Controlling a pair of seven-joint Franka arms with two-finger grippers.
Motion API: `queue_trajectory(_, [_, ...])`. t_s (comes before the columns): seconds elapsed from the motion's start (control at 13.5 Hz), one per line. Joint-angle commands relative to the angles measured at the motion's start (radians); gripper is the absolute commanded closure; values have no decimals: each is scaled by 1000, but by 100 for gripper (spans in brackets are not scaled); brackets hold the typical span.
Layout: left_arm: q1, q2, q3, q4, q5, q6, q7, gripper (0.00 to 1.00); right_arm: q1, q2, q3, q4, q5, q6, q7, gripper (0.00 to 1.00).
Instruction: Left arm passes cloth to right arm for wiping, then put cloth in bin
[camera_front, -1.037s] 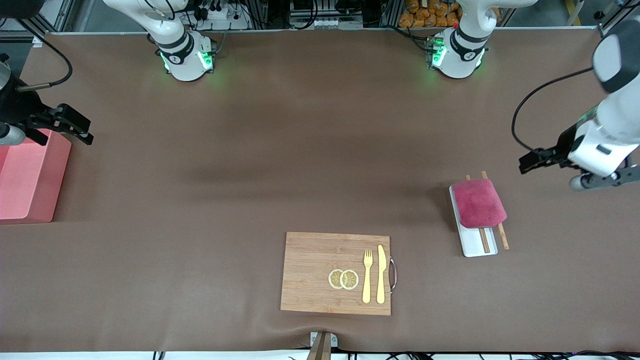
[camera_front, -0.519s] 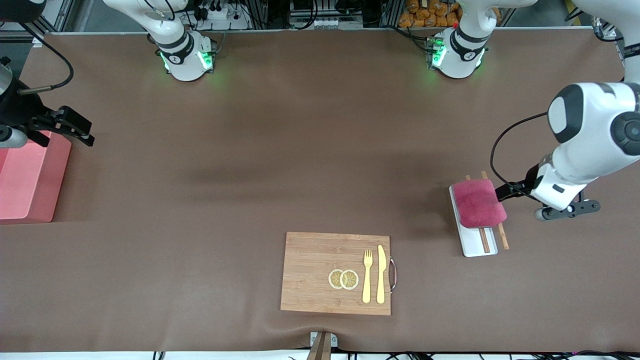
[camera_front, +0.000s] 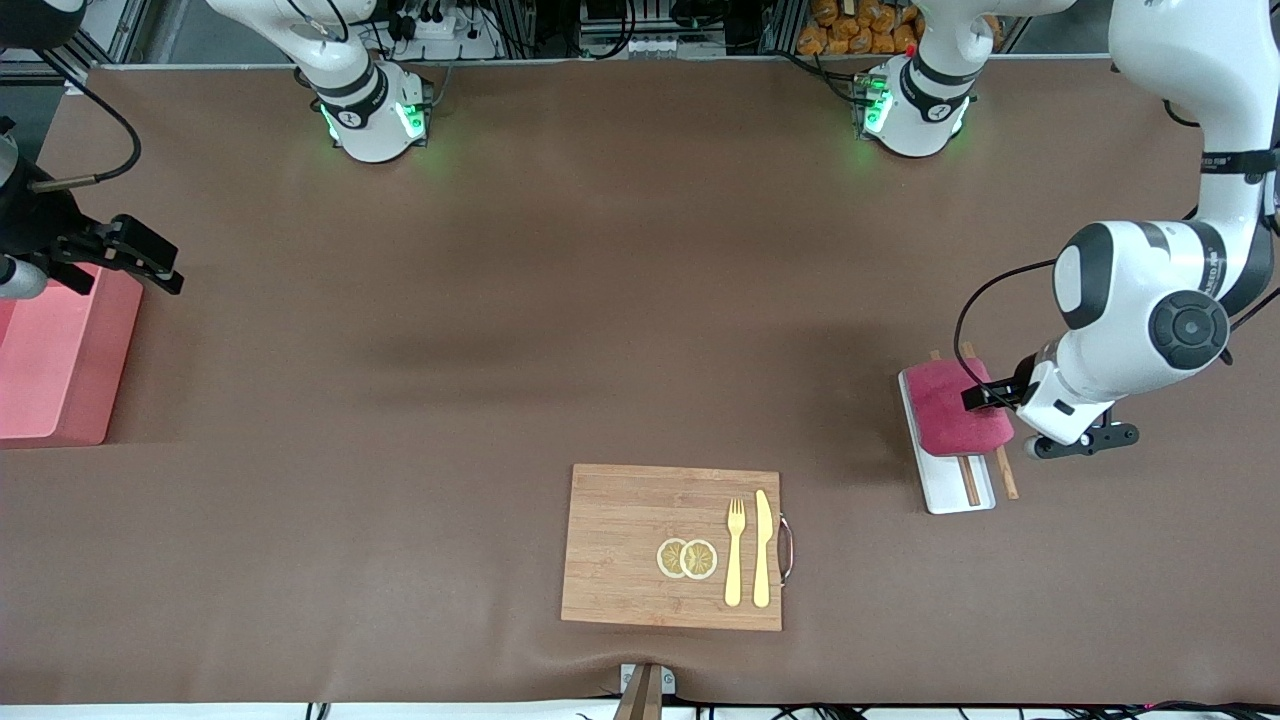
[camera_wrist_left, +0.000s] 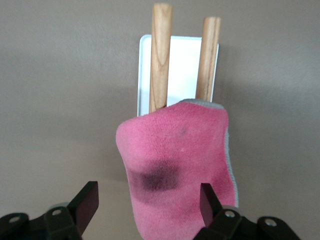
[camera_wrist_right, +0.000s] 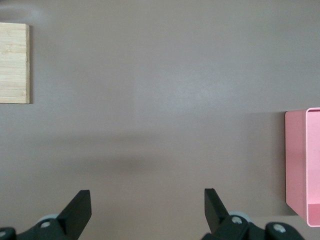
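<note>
Cloth (camera_front: 955, 408), fuzzy magenta, drapes a white tray (camera_front: 950, 488) on brown-covered table (camera_front: 560, 300); left gripper (camera_front: 985, 397) spread over it, apparently not touching. Right gripper (camera_front: 150, 262) waits, spread, nr pink bin (camera_front: 60, 370).

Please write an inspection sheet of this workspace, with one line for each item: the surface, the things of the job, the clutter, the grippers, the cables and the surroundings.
Surface: brown table, bare in the middle.
Job's things: magenta cloth lies on a white tray over two wooden sticks; pink bin at the right arm's end of the table.
Clutter: wooden board carrying two lemon slices, a fork and a knife.
Grippers: left gripper open, straddling the cloth's edge, not clamped; right gripper open, waiting above the bin's edge.
Cables: black cable looping at the left wrist; another at the right arm.
Surroundings: two arm bases with green lights.
</note>
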Motion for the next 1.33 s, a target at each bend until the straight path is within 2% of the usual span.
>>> queue_trajectory(0.0, [3,6,-2,-13,27,10,-13,23,-21,5,16,8,8,-10,-16,0])
queue_trajectory(0.3, [3,8,-2,-13,27,10,-13,41,-21,8,14,8,8,-14,-14,0])
queue_trajectory(1.26, [2,7,-2,-7,26,4,-13,91,-21,10,14,4,8,-22,-5,0])
